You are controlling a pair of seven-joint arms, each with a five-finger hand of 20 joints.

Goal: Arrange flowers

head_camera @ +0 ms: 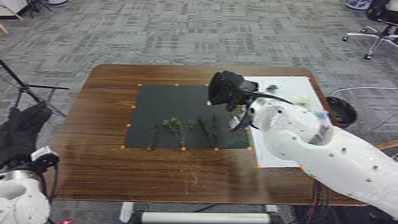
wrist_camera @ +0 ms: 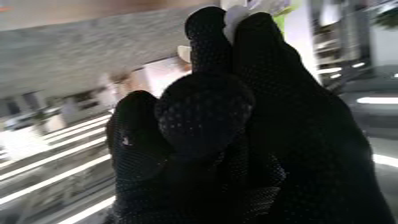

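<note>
While the right robot hand [head_camera: 227, 86] is over the far right part of the black mat [head_camera: 160, 102], near its border with the white sheet [head_camera: 277, 156], its white arm crosses that sheet from the near right. The fingers and thumb of that robot hand are pressed together, and the right wrist view shows them pinching a pale flower [wrist_camera: 234, 21], its whitish petals coming out between and beside the fingertips, with a touch of lilac and green next to them. How far its stem runs I cannot tell

On the near half of the black mat, green stems lie side by side, apart from the flower: a thin one [head_camera: 152, 138] to the left, a leafy, branching one [head_camera: 174, 125] next to it, and slender dark ones [head_camera: 203, 131] to the right. Small orange marks [head_camera: 183, 148] line the mat on the brown tabletop [head_camera: 98, 172]

The left robot hand [head_camera: 24, 125] is just off the left edge of the tabletop, its fingers loosely straight and pointing to the far side. On the white sheet are a small dark item [head_camera: 272, 88] and a pale greenish item [head_camera: 302, 100]; a round black container [head_camera: 341, 111] is beside the right edge
</note>
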